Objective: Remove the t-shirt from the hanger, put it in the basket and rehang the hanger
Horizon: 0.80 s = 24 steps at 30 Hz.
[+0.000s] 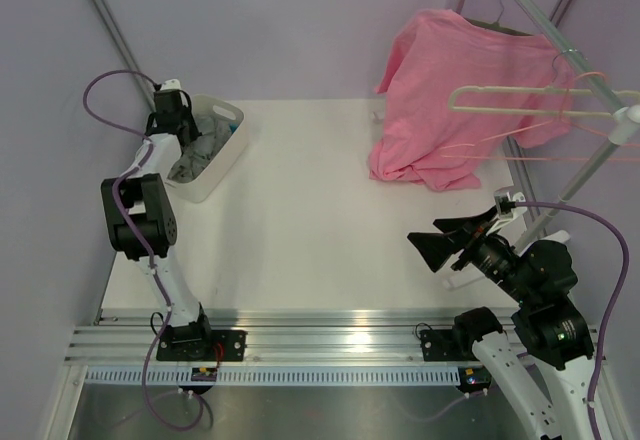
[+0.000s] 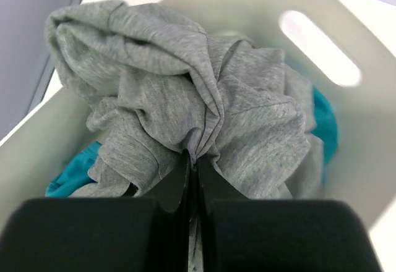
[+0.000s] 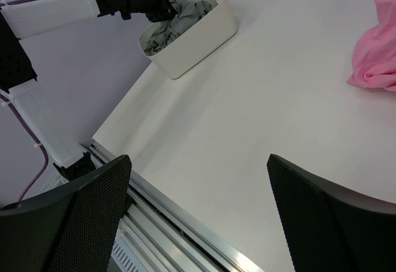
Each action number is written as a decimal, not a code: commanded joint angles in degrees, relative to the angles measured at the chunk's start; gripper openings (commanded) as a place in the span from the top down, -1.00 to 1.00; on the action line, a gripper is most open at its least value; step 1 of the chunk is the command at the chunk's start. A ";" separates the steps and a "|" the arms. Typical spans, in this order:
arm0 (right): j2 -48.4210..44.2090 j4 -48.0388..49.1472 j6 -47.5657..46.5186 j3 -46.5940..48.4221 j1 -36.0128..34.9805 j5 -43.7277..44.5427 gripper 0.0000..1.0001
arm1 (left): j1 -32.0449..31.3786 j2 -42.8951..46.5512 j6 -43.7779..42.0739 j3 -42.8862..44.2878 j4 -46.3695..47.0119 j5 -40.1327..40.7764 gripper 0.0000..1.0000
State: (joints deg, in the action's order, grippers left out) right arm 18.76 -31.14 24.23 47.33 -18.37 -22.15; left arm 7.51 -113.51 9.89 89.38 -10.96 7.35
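Note:
The grey t-shirt (image 2: pixel 185 80) lies crumpled in a white basket (image 2: pixel 371 161) at the table's far left, off the hanger. My left gripper (image 2: pixel 193 161) reaches down into the basket and is shut on a pinched fold of the t-shirt. From above, this gripper (image 1: pixel 192 138) sits over the grey t-shirt (image 1: pixel 195 163). The pale cream hanger (image 1: pixel 500 100) hangs bare on the rack at the right, in front of a pink shirt. My right gripper (image 3: pixel 198 161) stands open over the near right of the table with nothing between its fingers (image 1: pixel 430 245).
A teal cloth (image 2: pixel 325 120) lies under the grey shirt in the basket (image 1: pixel 225 165). A pink t-shirt (image 1: pixel 450 90) hangs from the clothes rack (image 1: pixel 560 30) and droops onto the table. Thin pink wire hangers (image 1: pixel 560 155) hang lower on the rack.

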 commanded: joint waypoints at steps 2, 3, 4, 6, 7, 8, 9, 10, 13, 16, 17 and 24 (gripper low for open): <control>-0.04 1.78 -0.41 0.48 -0.09 -1.76 -0.98 | -2.58 6.37 -5.58 -3.34 5.69 -5.78 1.00; 0.04 1.78 -0.41 0.39 0.00 -1.75 -0.98 | -2.67 6.64 -5.93 -3.43 5.43 -5.69 1.00; 0.22 1.87 -0.41 0.39 -0.09 -2.02 -0.98 | -2.67 6.81 -6.20 -3.95 5.34 -6.21 1.00; 0.48 1.95 -0.41 0.31 0.00 -2.19 -0.98 | -2.67 8.04 -7.25 -4.74 5.69 -7.09 1.00; 0.48 1.96 -0.32 0.31 -0.09 -2.45 -0.98 | -2.67 8.48 -7.51 -5.88 6.12 -9.27 1.00; 0.48 1.96 -0.32 0.31 -0.09 -2.54 -0.98 | -2.67 8.83 -7.69 -6.24 6.65 -10.16 1.00; 0.48 1.87 -0.32 0.31 -0.09 -2.63 -0.98 | -2.67 9.53 -8.30 -6.59 7.00 -11.04 1.00; 0.31 1.95 -0.41 0.22 0.00 -2.72 -0.98 | -2.67 9.97 -8.66 -6.94 7.35 -12.18 1.00; -0.39 1.87 -0.32 0.13 0.00 -2.37 -0.98 | -2.67 10.24 -8.75 -7.38 7.80 -11.85 1.00; -0.31 1.69 -0.32 0.22 0.00 -2.37 -0.98 | -2.59 9.02 -8.40 -6.33 6.83 -9.47 0.62; -0.31 1.69 -0.41 0.13 0.00 -2.37 -0.98 | -2.59 8.40 -8.48 -5.98 6.48 -9.20 0.50; -0.22 1.60 -0.41 0.30 -0.09 -1.84 -0.98 | -1.88 -0.48 -7.78 2.11 0.59 -14.83 0.44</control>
State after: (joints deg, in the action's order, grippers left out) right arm 18.83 -31.11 24.23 47.33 -18.37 -23.27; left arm 5.28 -111.28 2.11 88.16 -9.08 -2.83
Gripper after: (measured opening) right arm 0.987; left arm 0.285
